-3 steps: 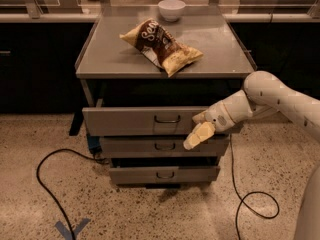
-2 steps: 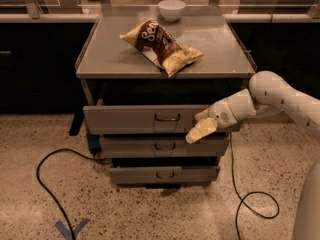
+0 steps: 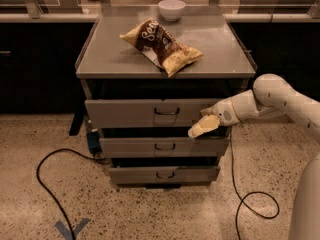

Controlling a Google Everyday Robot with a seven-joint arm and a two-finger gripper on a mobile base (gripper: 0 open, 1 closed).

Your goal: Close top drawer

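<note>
The hand [image 3: 200,129] hangs at the end of the arm that reaches in from the right, tip pointing left and slightly down. It lies against or just in front of the lower right corner of the top drawer [image 3: 130,113]; contact cannot be confirmed. The hand is spread wide open, though this is hard to see from this angle.

The top drawer lies directly behind the hand, on the side away from the camera. It is partly pulled out, with its tall grey front standing forward of the bench [image 3: 100,59] edge and a dark gap above it. The front's long axis runs left to right. The wire pull [image 3: 166,112] sits at its middle, well to the left of the hand.

So the push probably has to go straight back into the cabinet, square to that long front. Pressing this far off centre might skew the drawer on its slides.

The middle drawer [image 3: 130,147] just below also stands out a little, so the hand should stay above that seam.
</note>
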